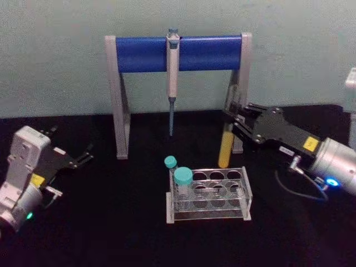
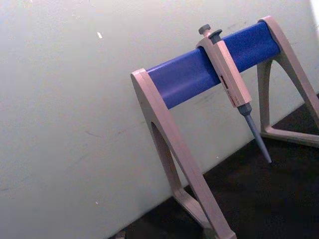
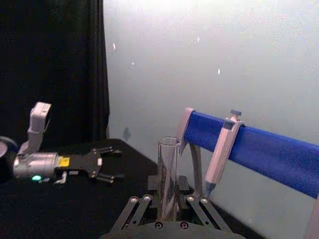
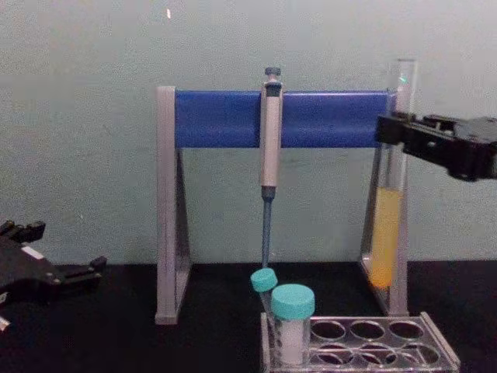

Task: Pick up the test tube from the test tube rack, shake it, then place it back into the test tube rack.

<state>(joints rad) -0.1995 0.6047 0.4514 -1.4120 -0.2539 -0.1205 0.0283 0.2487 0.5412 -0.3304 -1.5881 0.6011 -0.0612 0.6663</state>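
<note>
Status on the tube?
Right gripper shut on test tube, held upright, clear of test tube rack. Left gripper open, parked left. Pipette stand leg near tube.

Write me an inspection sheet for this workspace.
Surface: black table, bearing the rack and the stand.
Job's things: test tube, yellow liquid in its lower part, upright, held above and behind the rack; the rack is clear and sits on the table.
Clutter: two teal-capped tubes at the rack's left end; pipette hanging on the blue-barred stand.
Grippers: right gripper shut on the test tube's upper half; left gripper open, parked at the left.
Cables: one loose cable looping under the right wrist.
Surroundings: pale wall behind; black curtain to the side.
</note>
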